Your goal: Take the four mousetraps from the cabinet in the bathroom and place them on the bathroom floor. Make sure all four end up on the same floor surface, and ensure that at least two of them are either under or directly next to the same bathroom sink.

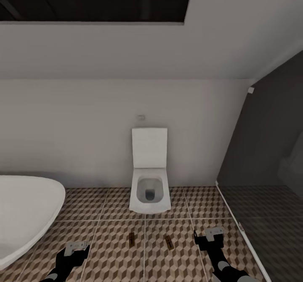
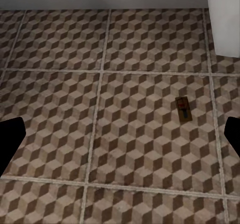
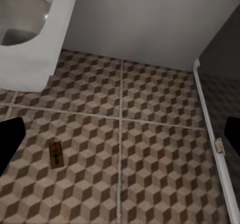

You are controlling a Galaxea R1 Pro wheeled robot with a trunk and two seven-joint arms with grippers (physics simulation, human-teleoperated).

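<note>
Your left gripper (image 1: 78,248) and right gripper (image 1: 209,235) hang spread wide, empty; mousetraps (image 1: 131,239) at twelve o'clock risk crushing if you roll forward.

A white toilet (image 1: 150,189) stands against the pale wall (image 1: 84,126), bathtub (image 1: 25,210) beside it.

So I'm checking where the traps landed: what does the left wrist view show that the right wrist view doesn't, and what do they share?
Left wrist view alone: a mousetrap with a white fixture's corner at the frame edge, too cropped to identify. Right wrist view alone: a mousetrap lying near the toilet, plus the white threshold strip bordering the dark shower floor. Shared: the cube-patterned bathroom floor, the pale wall, and dark fingertips at both side edges with nothing between them.
</note>
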